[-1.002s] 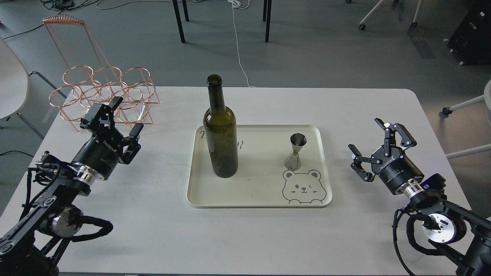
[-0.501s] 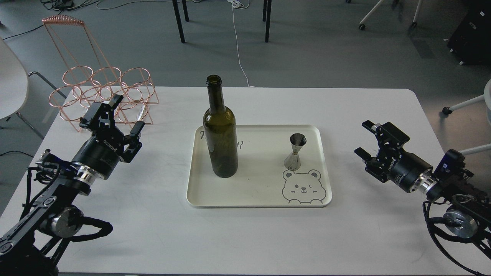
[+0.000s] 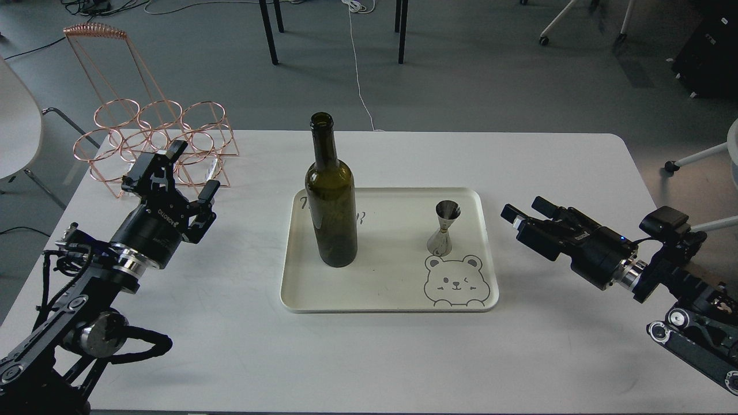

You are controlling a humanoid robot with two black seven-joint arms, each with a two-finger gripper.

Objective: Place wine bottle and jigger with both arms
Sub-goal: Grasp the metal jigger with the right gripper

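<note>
The dark olive-green wine bottle [image 3: 331, 213] stands upright on the left part of a cream tray [image 3: 386, 304]. The small steel jigger [image 3: 444, 228] stands upright on the tray's right part, above a bear drawing. My left gripper [image 3: 188, 173] is open and empty, over the table left of the tray and well away from the bottle. My right gripper [image 3: 523, 212] is open and empty. It lies low and level just right of the tray's right rim, pointing left toward the jigger and not touching it.
A copper wire bottle rack [image 3: 155, 144] stands at the table's back left corner, right behind my left gripper. The white table [image 3: 380, 357] ends close behind the tray's far side. Chair legs and cables are on the floor beyond.
My right arm has swung left and turned so its gripper points left, and it has moved closer to the tray's right rim. My left gripper has barely shifted. Bottle and jigger have not moved.
</note>
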